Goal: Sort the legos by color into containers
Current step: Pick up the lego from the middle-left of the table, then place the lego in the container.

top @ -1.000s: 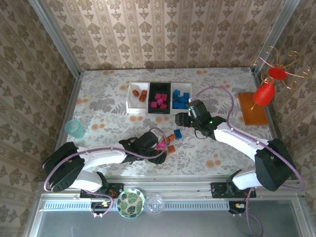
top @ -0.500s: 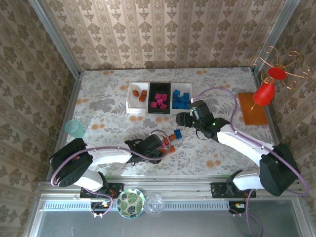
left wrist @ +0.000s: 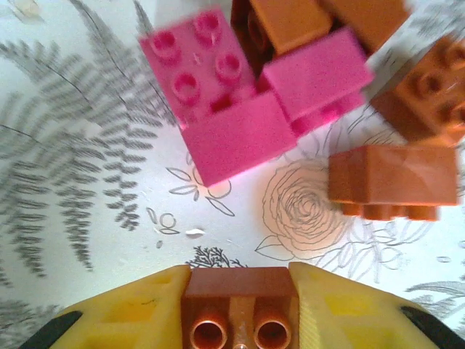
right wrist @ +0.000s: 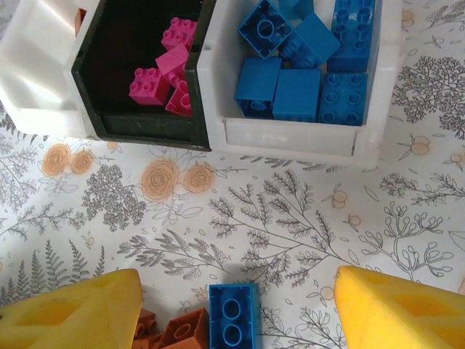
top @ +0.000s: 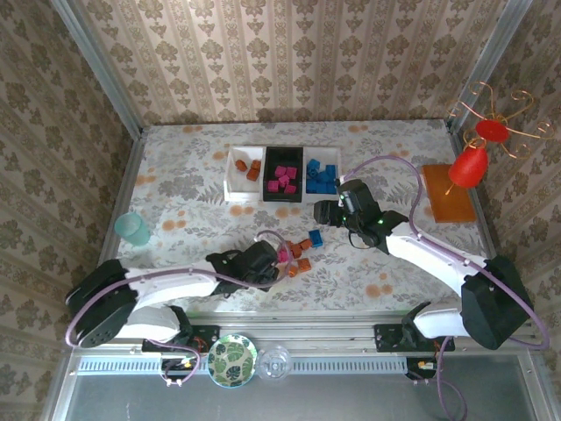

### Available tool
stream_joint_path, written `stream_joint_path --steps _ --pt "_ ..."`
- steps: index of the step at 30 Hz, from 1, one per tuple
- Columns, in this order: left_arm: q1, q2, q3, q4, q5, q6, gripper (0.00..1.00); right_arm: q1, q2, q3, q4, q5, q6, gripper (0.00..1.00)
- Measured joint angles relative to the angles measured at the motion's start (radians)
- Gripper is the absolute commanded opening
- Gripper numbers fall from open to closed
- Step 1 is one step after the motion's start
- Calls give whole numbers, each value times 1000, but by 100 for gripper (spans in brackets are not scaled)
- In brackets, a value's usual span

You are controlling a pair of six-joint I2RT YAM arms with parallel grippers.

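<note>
The left gripper (left wrist: 238, 283) is gripping an orange-brown brick (left wrist: 240, 320), with its yellow fingers (left wrist: 145, 309) pressing on the brick's two sides. It is working on the near side of the loose cluster lying in front of the row of bins (top: 282, 199). Three magenta bricks (left wrist: 225, 109) and more orange-brown bricks (left wrist: 392, 182) are sitting in that cluster, just beyond the held piece.

The step in hand looks like the pick of one orange-brown piece. The next move is calling for a straight lift, clear of the neighbours. Then comes a carry to the left white bin (top: 233, 186) at the row's left end, where pieces of that colour are lying.

The right gripper (right wrist: 240, 291) is hanging with its jaws wide apart, holding nothing. It is straddling a blue brick (right wrist: 234, 316) on the floral table (right wrist: 305, 211), in front of the row's right white bin (right wrist: 290, 137). That bin is holding the blue bricks, and the black middle bin (right wrist: 145, 129) is holding magenta ones. For this arm, a descent and a squeeze on the blue brick seem due.
</note>
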Motion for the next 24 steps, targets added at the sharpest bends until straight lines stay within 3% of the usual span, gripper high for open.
stream_joint_path --steps 4,10,16,24 --pt "88 -143 18 -48 9 16 36 0 -1 -3 7 0 1 72" --pt "358 -171 161 -70 56 87 36 0 -13 -29 15 0 8 72" --pt "541 61 400 8 100 150 35 0 -27 -53 14 0 23 72" --pt "663 446 677 29 123 196 35 0 -96 -90 3 0 24 72"
